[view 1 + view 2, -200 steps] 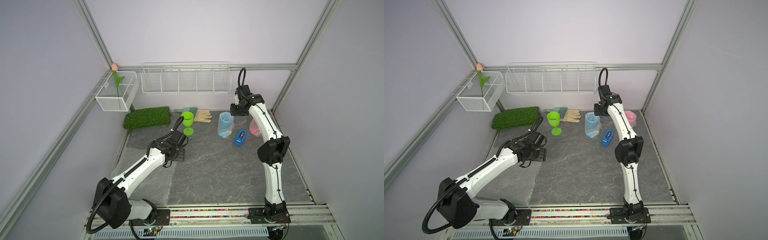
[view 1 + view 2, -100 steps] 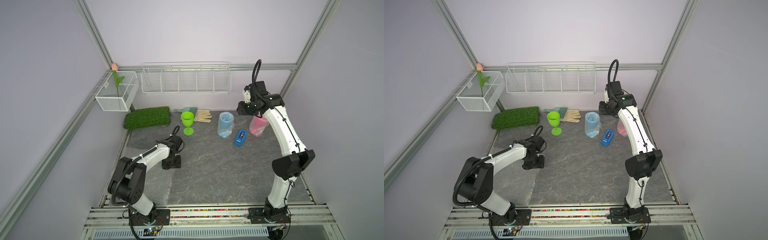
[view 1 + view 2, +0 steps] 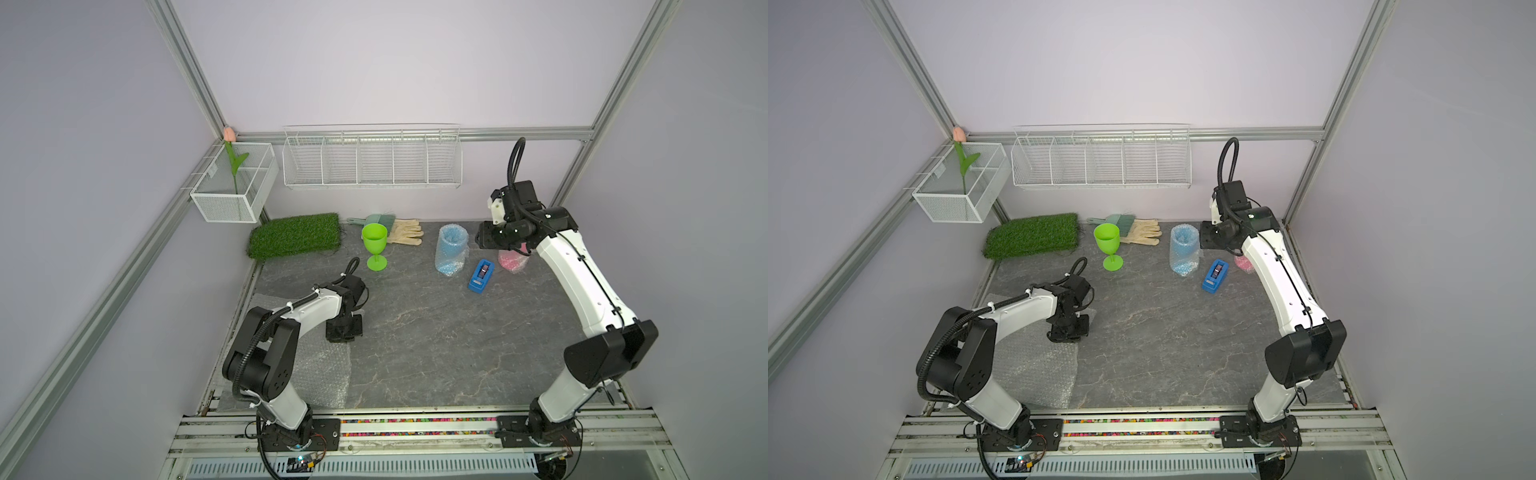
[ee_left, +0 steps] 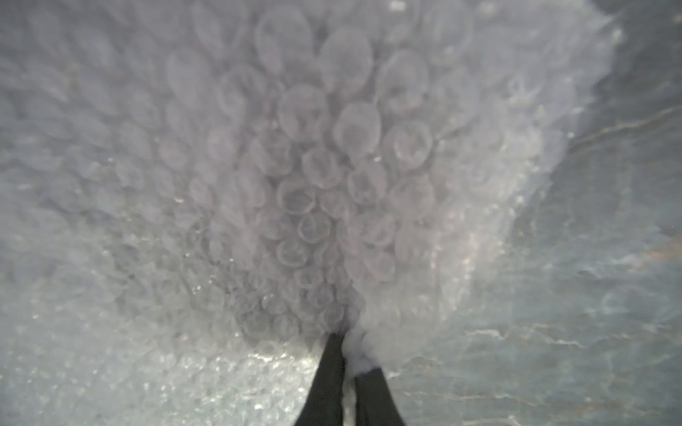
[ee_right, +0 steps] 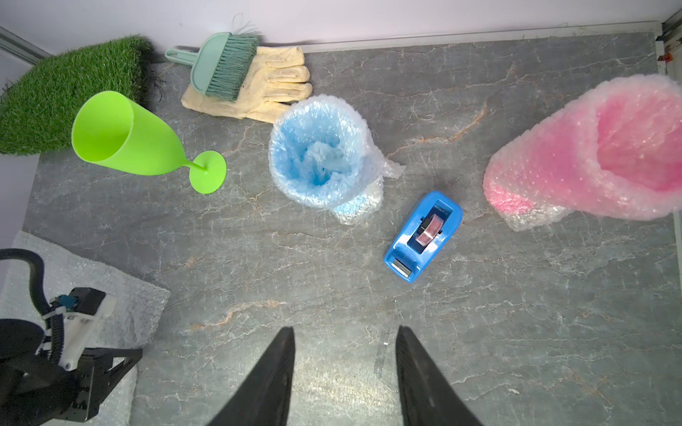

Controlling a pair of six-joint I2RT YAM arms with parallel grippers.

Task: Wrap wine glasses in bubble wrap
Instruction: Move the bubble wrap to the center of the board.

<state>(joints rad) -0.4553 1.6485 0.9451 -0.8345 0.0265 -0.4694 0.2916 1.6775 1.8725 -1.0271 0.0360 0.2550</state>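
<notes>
A bare lime green wine glass [image 3: 375, 245] [image 3: 1108, 245] [image 5: 125, 136] stands upright near the back. To its right stand a blue wine glass [image 3: 451, 249] [image 5: 317, 151] and a pink one [image 3: 513, 262] [image 5: 590, 155], each inside bubble wrap. A flat bubble wrap sheet [image 3: 320, 370] [image 3: 1034, 365] [image 4: 313, 166] lies front left. My left gripper [image 3: 343, 328] [image 4: 348, 343] points down at that sheet's far right corner, shut on a pinch of the wrap. My right gripper [image 5: 345, 332] hangs open and empty high over the back right, beside the pink glass.
A blue tape dispenser [image 3: 481, 276] [image 5: 424, 236] lies between the blue and pink glasses. A green turf mat [image 3: 295, 235], a glove [image 3: 405, 232] and a small brush [image 5: 221, 62] lie along the back wall. Wire baskets [image 3: 372, 158] hang on that wall.
My left arm drew back and lowered onto the bubble wrap sheet, and its gripper closed on the wrap. My right arm swung rightward, its elbow out toward the right wall.
</notes>
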